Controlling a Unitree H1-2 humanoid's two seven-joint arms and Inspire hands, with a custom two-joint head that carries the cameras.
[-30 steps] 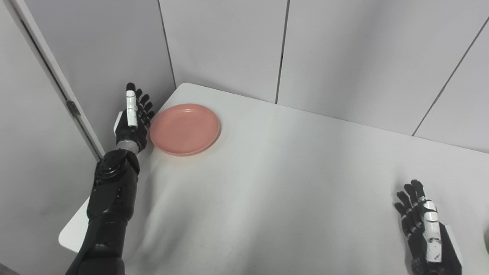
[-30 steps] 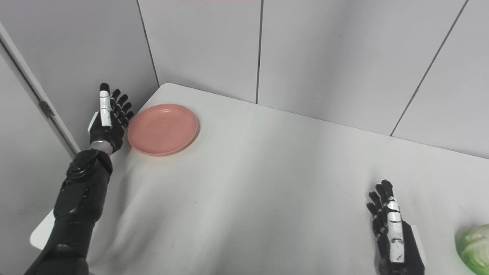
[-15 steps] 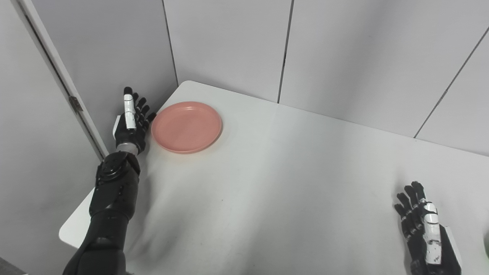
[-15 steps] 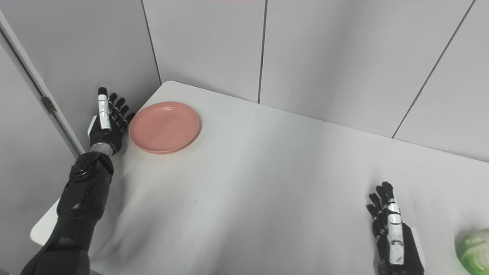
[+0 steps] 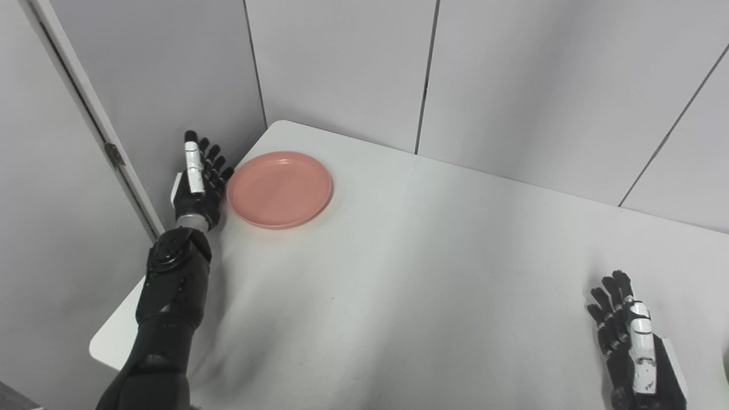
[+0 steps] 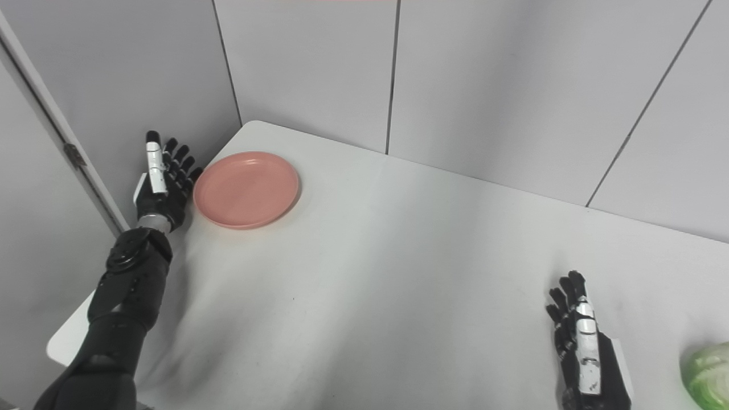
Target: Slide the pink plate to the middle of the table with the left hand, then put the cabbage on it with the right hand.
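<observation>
Plate, pink, sits at about 10 o'clock on the white table, near the far-left corner, flat and right way up, with nothing on it. Left hand stands just beside the plate's 9 o'clock rim, at the table's left edge, palm turned toward the plate. Its fingers are straight and spread a little, pointing toward 12 o'clock, holding nothing. One fingertip looks to be at the rim; contact cannot be confirmed from either view. Left forearm runs down from the wrist to the bottom-left of frame.

Right hand rests at about 4 o'clock on the table, thumb up and palm turned to the left, fingers extended and slightly apart toward 12 o'clock, empty. Whether it touches the surface cannot be told.

Cabbage, pale green, lies at the table's 4 o'clock edge of view, to the right of the right hand and apart from it; cut off by the frame in the right eye view, a bare sliver in the left eye view. Well apart from the plate, which is diagonally across the table.

Grey wall panels behind the table.
</observation>
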